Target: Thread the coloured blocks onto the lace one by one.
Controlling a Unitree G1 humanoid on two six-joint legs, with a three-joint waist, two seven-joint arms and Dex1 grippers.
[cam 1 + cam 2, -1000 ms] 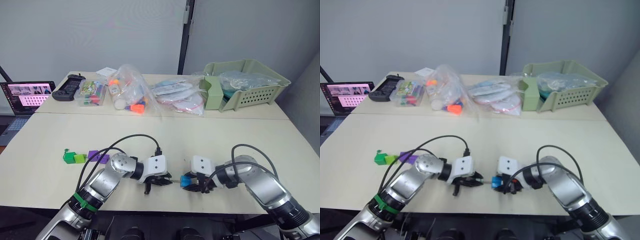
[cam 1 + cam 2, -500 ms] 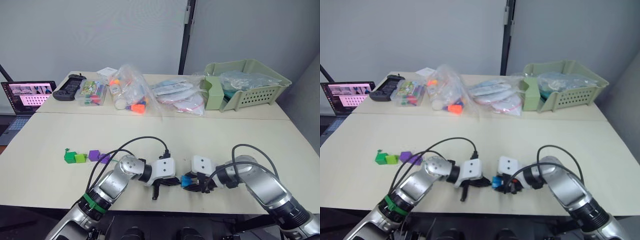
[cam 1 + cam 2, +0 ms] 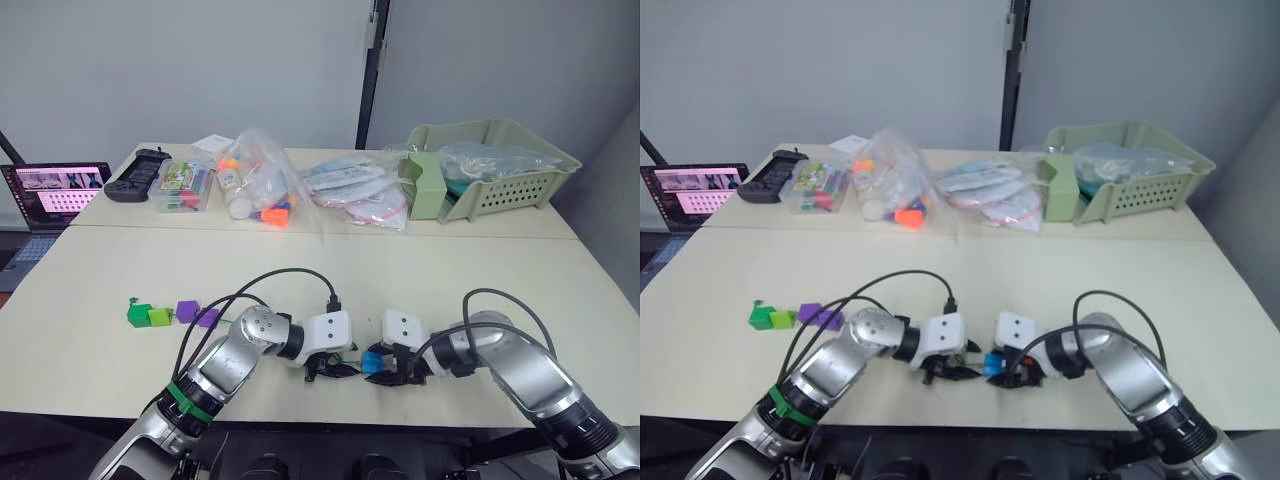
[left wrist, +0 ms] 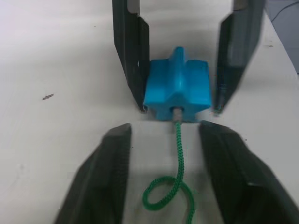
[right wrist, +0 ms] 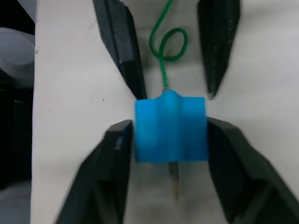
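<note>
**Blue block on the needle, tip poking through**

Between our right gripper's two fingers sits the blue block, loose now as they open, just over the table so its hole faces the other arm. The lace goes in on the side facing our left gripper, and its silvery tip pokes out the far side, towards the right wrist. So the needle is through, and that is why we loosen our hold on the block.

Our left gripper's fingers stand apart, one on each side of the green cord, gripping nothing; the lace lies loose between them and curls into a small loop on the tabletop. We judge the next move is to catch the tip and pull it clear.

Well away from both sets of fingers, the remaining blocks, green and purple, wait in a row beyond the left arm.
</note>
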